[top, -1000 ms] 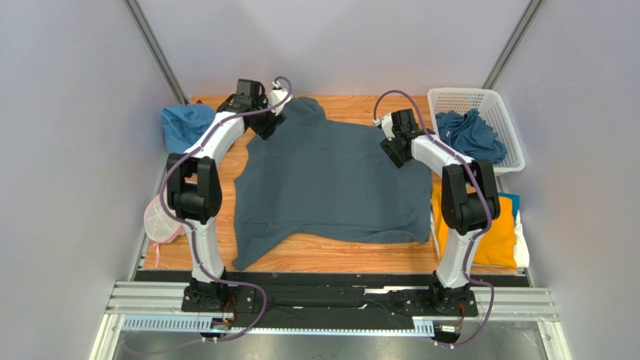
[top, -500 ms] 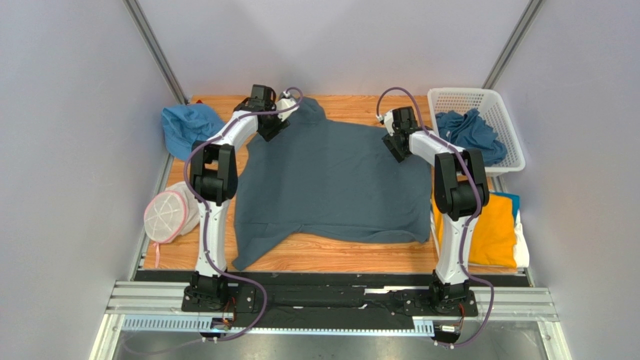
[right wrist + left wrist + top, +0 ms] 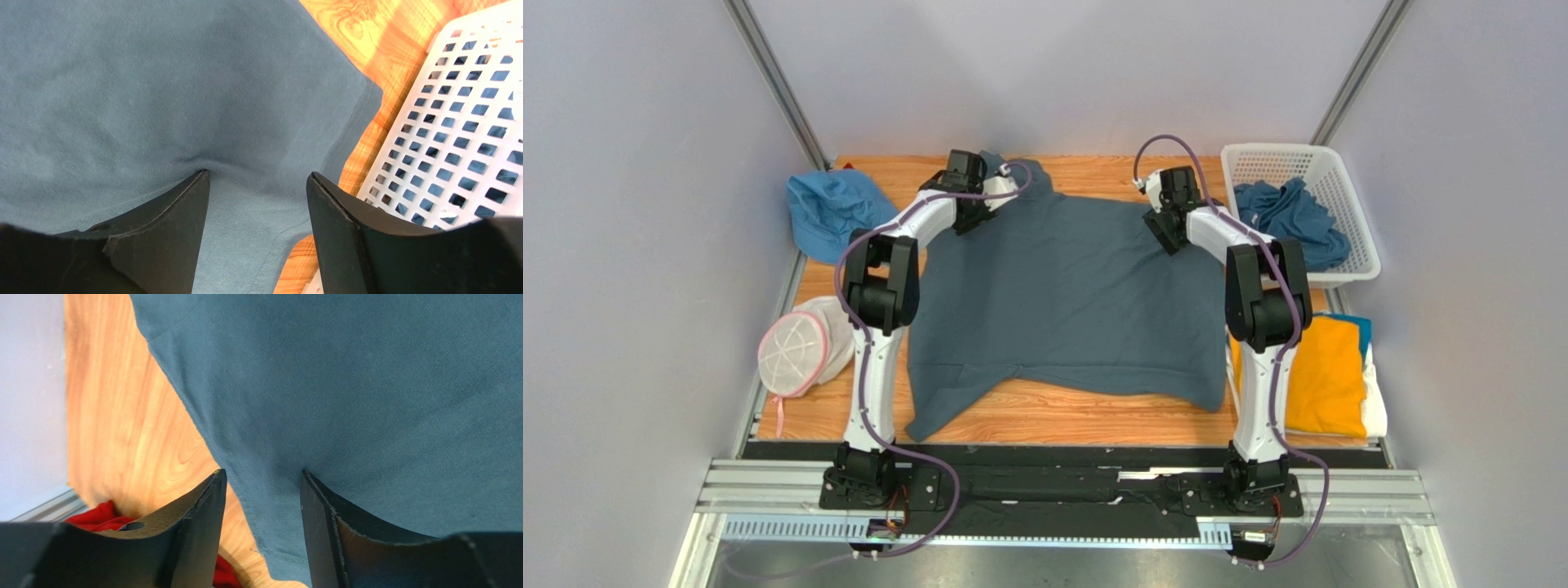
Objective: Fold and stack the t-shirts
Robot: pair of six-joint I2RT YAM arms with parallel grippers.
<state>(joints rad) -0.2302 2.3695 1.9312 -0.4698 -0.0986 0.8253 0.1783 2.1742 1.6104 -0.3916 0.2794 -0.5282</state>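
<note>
A dark slate-blue t-shirt [image 3: 1069, 300] lies spread flat on the wooden table. My left gripper [image 3: 983, 202] is open at its far left edge. In the left wrist view the gripper [image 3: 263, 481] straddles the shirt's hem [image 3: 270, 539], one finger [image 3: 196, 520] over bare wood. My right gripper [image 3: 1163, 227] is open at the shirt's far right corner. In the right wrist view the gripper [image 3: 258, 177] is over cloth [image 3: 153, 92], and its left finger [image 3: 184, 214] presses a crease into it. A mustard-yellow shirt [image 3: 1326, 374] lies folded at the right on a white one [image 3: 1378, 410].
A white basket [image 3: 1308, 159] at the far right holds more blue shirts [image 3: 1290, 221]; its wall shows in the right wrist view [image 3: 460, 122]. A bright blue hat [image 3: 830, 208] lies far left, and a white mesh pouch [image 3: 799, 349] lies on the left. Red cloth [image 3: 98, 517] shows by the left finger.
The left gripper has come down and the right one has moved slightly toward the table's far edge, both ending at the shirt's far corners. The shirt has hardly shifted.
</note>
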